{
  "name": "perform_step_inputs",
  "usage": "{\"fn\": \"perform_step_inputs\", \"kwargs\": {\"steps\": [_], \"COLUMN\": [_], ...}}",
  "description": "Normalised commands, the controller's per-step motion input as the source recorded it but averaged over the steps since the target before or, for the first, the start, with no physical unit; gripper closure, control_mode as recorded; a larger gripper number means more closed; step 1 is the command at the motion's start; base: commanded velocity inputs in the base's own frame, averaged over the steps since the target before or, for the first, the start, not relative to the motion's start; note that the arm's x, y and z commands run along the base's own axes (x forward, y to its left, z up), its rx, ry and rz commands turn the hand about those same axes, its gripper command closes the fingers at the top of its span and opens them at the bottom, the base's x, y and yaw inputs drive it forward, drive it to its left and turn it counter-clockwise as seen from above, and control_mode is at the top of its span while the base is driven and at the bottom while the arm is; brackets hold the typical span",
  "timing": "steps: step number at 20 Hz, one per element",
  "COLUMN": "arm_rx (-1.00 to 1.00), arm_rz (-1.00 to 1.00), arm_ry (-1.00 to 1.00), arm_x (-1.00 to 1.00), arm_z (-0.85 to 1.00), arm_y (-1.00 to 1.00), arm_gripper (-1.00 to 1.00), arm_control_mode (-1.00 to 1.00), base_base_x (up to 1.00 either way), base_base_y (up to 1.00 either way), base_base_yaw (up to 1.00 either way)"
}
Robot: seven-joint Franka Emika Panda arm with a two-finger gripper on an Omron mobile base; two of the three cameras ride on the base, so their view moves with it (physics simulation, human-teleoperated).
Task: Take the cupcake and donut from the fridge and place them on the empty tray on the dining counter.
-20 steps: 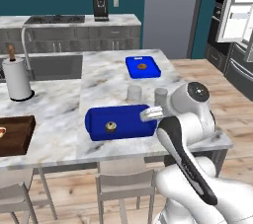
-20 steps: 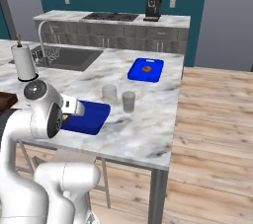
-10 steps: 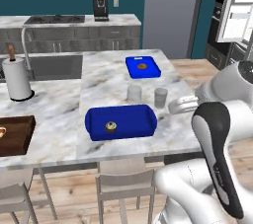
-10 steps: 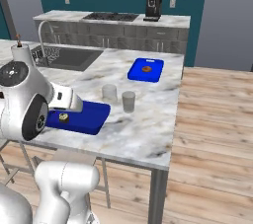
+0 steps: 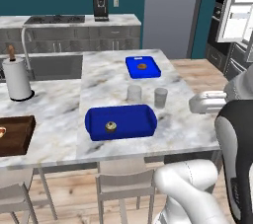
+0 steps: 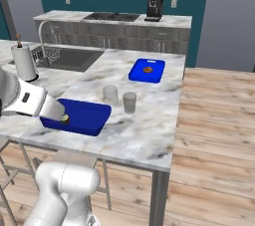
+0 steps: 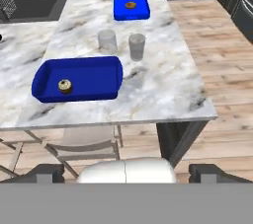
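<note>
The gripper (image 7: 126,171) stands with its jaws spread wide and holds nothing. Its two dark fingertips (image 7: 47,172) sit far apart at the bottom of the hand view, with no object between them. The hand is raised above and back from the near edge of the dining counter (image 7: 163,80), looking down over it.

Ahead of the gripper and slightly to its left lies the tray (image 7: 94,77), well inside the counter edge. The cupcake (image 7: 64,86) rests upright on the tray floor near the left end. This placement suggests that the first half of the task is done; the rest of the tray floor is bare and leaves room for a second item.

Just beyond the tray stand two clear tumblers (image 7: 137,45), side by side and apart from the tray wall. Any low approach from the far side would have to clear them.

Farther ahead lies a smaller blue board (image 7: 131,6) carrying a small round brown item, too small to identify with confidence.

The fridge (image 5: 237,16) stands off to the arm's right in the left base view, with a door (image 5: 236,6) swung open, which fits an unfinished retrieval. The donut cannot be located; it is presumably inside the fridge. The next step is judged to be a return to the fridge with the jaws already open.
</note>
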Motion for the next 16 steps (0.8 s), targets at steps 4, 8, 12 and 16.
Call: {"fn": "perform_step_inputs", "kwargs": {"steps": [4,8,12,16], "arm_rx": [-0.12,-0.18,-0.02,0.00], "arm_rz": [0.09,0.11,0.01,0.00], "arm_ry": [-0.26,-0.46,-0.09,0.00], "arm_x": [-0.77,-0.38,-0.09,0.00], "arm_z": [0.03,0.17,0.23,0.00], "arm_y": [-0.19,-0.18,-0.20,0.00], "arm_gripper": [-1.00,-1.00,-1.00,-1.00], "arm_control_mode": [-1.00,-1.00,1.00,1.00], "base_base_x": [0.00,0.00,-0.04,0.00], "base_base_y": [0.00,0.00,-0.37,-0.93], "base_base_yaw": [0.00,0.00,0.00,-0.12]}}
